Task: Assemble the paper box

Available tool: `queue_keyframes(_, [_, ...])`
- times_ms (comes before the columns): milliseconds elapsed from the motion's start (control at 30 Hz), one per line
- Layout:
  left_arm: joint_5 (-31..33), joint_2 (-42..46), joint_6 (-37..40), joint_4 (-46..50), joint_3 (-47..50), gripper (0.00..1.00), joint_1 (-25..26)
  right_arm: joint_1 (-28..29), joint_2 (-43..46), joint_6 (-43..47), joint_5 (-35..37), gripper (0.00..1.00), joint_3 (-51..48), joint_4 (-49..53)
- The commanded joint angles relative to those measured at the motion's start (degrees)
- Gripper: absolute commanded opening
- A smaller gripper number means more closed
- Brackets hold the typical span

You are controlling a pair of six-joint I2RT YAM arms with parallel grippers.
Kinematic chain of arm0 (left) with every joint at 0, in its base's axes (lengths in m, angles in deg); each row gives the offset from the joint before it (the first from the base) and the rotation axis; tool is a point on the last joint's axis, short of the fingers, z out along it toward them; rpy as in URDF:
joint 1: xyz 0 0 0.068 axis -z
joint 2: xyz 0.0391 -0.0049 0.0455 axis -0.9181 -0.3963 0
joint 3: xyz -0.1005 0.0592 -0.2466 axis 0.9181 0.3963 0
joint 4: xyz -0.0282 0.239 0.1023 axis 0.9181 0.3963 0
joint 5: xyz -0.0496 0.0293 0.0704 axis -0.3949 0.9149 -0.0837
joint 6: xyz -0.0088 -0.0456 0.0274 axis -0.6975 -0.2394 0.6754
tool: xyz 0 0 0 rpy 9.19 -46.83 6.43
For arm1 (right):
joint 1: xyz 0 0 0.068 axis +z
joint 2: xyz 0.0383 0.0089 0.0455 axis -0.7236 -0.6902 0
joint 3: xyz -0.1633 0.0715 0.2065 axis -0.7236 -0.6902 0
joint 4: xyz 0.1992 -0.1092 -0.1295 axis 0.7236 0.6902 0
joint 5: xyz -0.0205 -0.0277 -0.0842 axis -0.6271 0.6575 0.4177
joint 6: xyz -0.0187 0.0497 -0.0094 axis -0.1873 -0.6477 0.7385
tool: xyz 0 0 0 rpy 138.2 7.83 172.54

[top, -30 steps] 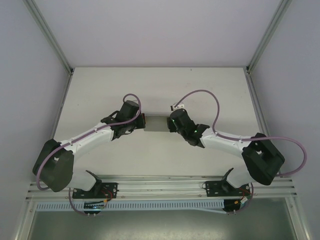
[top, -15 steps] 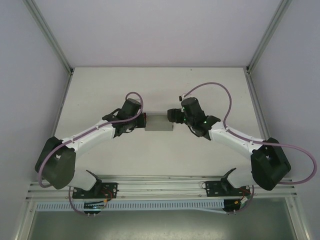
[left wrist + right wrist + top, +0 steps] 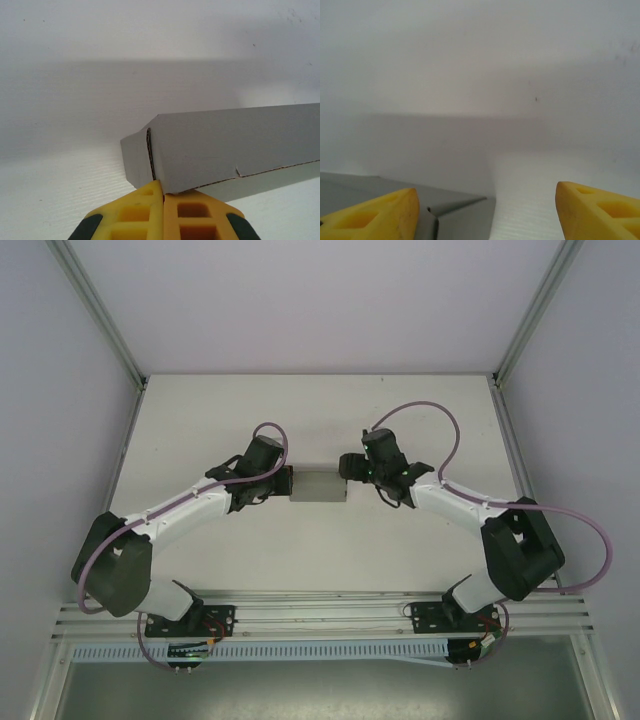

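Grey paper box above white table; left jaws tight on one end, right jaws agape nearby.

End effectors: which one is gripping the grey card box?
The left end effector: its yellow fingers are pinched shut on the grey card box. The right end effector stands wide open.

We are seeing the paper box held above the table between our hands, its left end touching the left hand and its right end just beside the right hand.
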Motion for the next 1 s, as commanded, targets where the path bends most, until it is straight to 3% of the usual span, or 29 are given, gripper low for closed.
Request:
queue_keyframes(0, [-2.2, -2.5, 1.5, 12.4, 1.8, 0.00, 0.3, -0.3, -1.9, -2.9, -1.9, 0.71, -2.5, -0.6])
queue_keyframes(133, [-4.1, -0.5, 3.0, 12.8, 0.2, 0.10, 0.4, -0.3, -3.0, -5.0, -2.8, 0.70, -4.6, -0.8])
queue_keyframes(233, [-4.9, 1.6, 4.4, 14.1, -2.3, 0.28, 0.4, -0.3, -3.0, -5.8, -3.0, 0.70, -5.7, -1.1])
queue_keyframes(333, [-4.3, 3.2, 4.6, 16.2, -5.2, 0.32, 0.3, -0.3, -2.9, -6.9, -3.1, 0.70, -7.0, -2.2])
queue_keyframes(400, [-3.7, 4.1, 4.0, 17.5, -6.7, 0.44, 0.3, -0.3, -3.1, -7.3, -2.9, 0.70, -7.8, -2.9])
queue_keyframes(467, [-3.3, 4.4, 3.1, 18.7, -8.8, 0.46, 0.2, -0.3, -3.6, -7.6, -2.8, 0.70, -8.0, -2.9])
queue_keyframes(600, [-2.5, 4.6, 1.8, 19.6, -11.5, 0.73, 0.3, -0.3, -4.6, -6.6, -2.8, 0.69, -8.4, -3.3])
queue_keyframes(767, [-1.3, 2.9, 0.8, 18.6, -13.1, 0.79, -1.9, -0.3, -4.9, -5.2, -2.0, 0.68, -9.2, -3.7])
queue_keyframes(967, [-9.2, -0.2, -0.8, 13.8, -11.1, 0.69, -8.4, -0.2, -4.4, -4.3, -1.8, 0.68, -9.6, -3.5])
